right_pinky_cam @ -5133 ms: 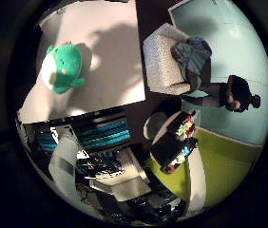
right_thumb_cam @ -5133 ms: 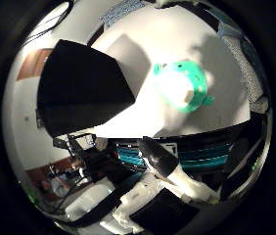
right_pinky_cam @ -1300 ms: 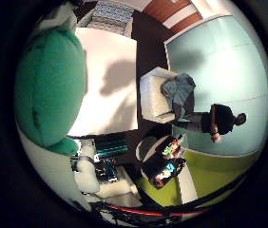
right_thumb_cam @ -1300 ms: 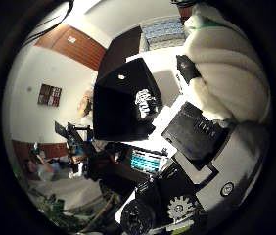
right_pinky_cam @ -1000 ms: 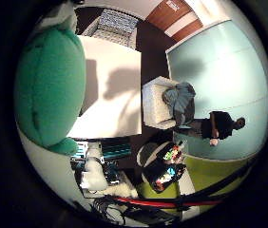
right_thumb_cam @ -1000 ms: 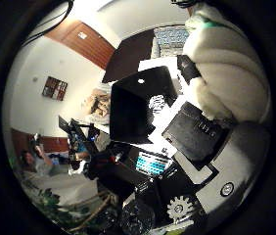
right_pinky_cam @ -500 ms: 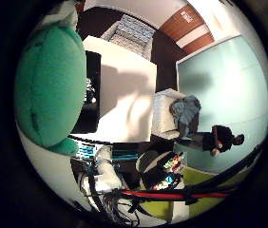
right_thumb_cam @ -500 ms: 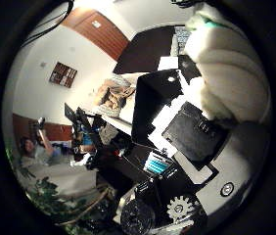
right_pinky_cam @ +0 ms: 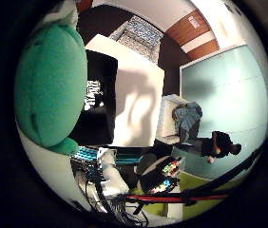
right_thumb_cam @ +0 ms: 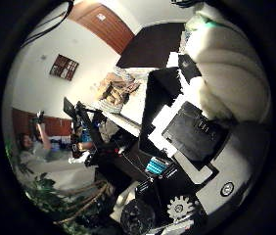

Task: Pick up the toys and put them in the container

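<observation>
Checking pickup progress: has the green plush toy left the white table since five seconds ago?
Yes. The green plush toy is now off the white table, close against the palm beside the black container.

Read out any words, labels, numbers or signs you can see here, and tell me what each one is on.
No text can be read in either view.
Green plush toy, close against the palm: no label or print shows.
Black container on the white table: pale marks inside it, too blurred to read.

Home living rm: armchair (right_pinky_cam: 172, 118), patterned rug (right_pinky_cam: 141, 33), wood door (right_thumb_cam: 109, 27), houseplant (right_thumb_cam: 45, 196).
</observation>
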